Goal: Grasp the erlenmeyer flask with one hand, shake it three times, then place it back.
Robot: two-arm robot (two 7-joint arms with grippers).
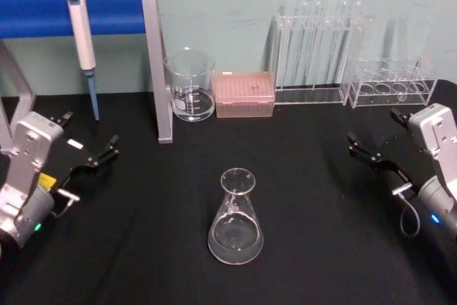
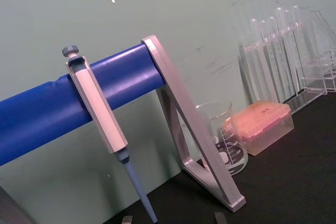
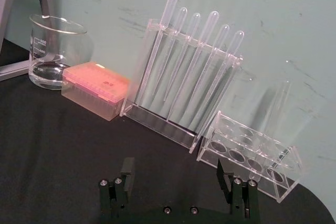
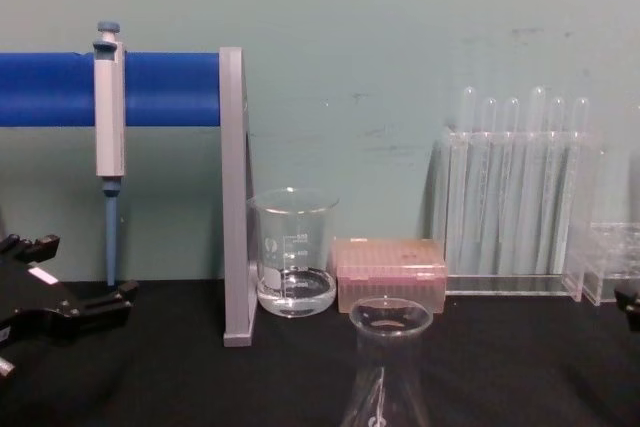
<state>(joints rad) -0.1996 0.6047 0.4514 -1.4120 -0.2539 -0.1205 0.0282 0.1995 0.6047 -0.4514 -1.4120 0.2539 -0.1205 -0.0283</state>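
Note:
The erlenmeyer flask (image 1: 235,221) is clear glass and stands upright on the black table, in the middle towards the front. Its rim and neck also rise from the lower edge of the chest view (image 4: 389,347). Neither gripper touches it. My left gripper (image 1: 108,148) hovers low at the left, well away from the flask, and is open; its fingertips (image 2: 221,216) stand wide apart with nothing between them. My right gripper (image 1: 360,148) is at the right, also far from the flask, and is open. Its two fingers (image 3: 127,170) are spread and empty.
At the back stand a glass beaker (image 1: 190,85) with some liquid, a pink tip box (image 1: 244,94), a rack of tall test tubes (image 1: 318,48) and a small clear rack (image 1: 389,85). A pipette (image 1: 83,41) hangs on the blue bar stand (image 1: 114,11) at the back left.

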